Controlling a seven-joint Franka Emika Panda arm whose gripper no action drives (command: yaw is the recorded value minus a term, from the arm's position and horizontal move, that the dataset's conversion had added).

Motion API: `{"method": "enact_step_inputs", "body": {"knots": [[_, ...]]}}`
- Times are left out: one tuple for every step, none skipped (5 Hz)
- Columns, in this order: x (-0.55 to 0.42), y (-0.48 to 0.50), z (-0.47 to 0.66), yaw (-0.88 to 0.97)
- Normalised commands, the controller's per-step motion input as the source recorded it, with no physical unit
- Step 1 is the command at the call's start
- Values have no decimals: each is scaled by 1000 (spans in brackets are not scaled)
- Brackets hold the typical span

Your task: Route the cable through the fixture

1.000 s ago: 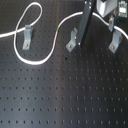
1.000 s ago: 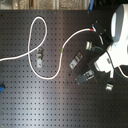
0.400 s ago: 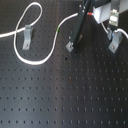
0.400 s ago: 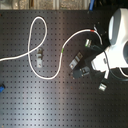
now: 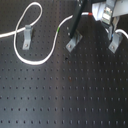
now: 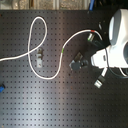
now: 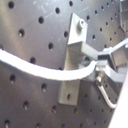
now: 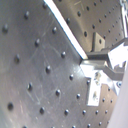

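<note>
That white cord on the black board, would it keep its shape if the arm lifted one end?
Probably not. The cable lies in loose loops and curves, so it looks floppy and would likely sag. It looks thin, so likely light. In the first wrist view it bends past the bracket, suggesting it yields easily.

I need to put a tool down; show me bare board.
In the first exterior view, the breadboard below the cable loop and brackets is bare. The strip around the brackets and fingers is crowded.
</note>
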Motion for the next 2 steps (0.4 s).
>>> {"method": "enact_step_inputs", "body": {"knots": [[-293, -521, 95, 3], [-239, -619, 27, -237]]}}
